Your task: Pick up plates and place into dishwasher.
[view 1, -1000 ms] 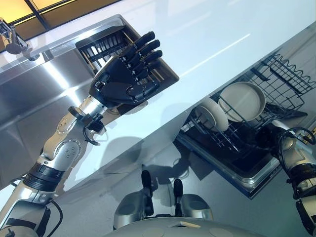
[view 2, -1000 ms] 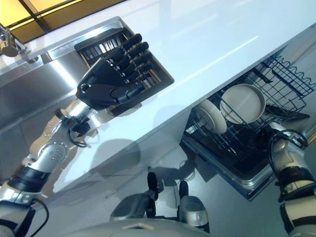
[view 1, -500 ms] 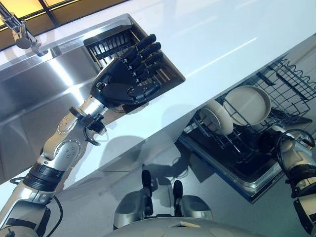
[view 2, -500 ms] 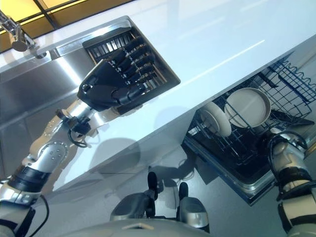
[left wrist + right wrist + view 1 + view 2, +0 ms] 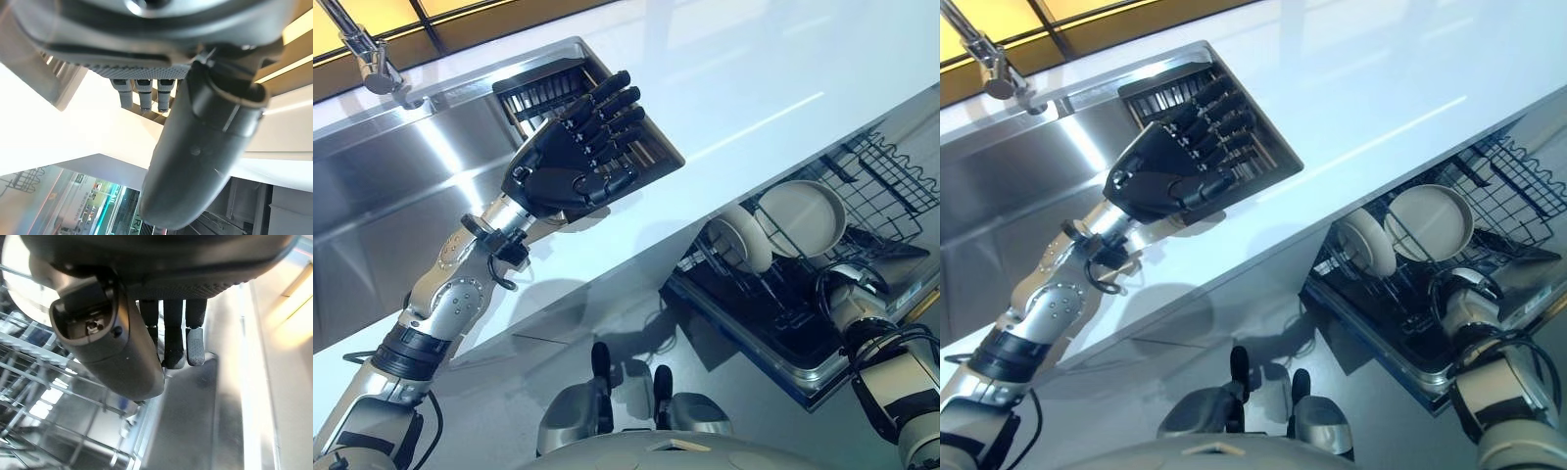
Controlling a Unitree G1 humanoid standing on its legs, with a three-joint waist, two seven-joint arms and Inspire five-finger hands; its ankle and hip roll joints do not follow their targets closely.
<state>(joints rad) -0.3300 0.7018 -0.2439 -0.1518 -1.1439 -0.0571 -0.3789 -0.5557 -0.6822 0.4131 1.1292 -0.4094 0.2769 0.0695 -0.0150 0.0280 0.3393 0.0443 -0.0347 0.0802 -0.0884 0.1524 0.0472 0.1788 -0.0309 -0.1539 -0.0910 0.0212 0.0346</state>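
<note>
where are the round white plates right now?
Both round white plates are, one tilted and the other nearly flat, in the black wire dishwasher rack, on the robot's right below the white countertop; the right robot hand is beside them.
</note>
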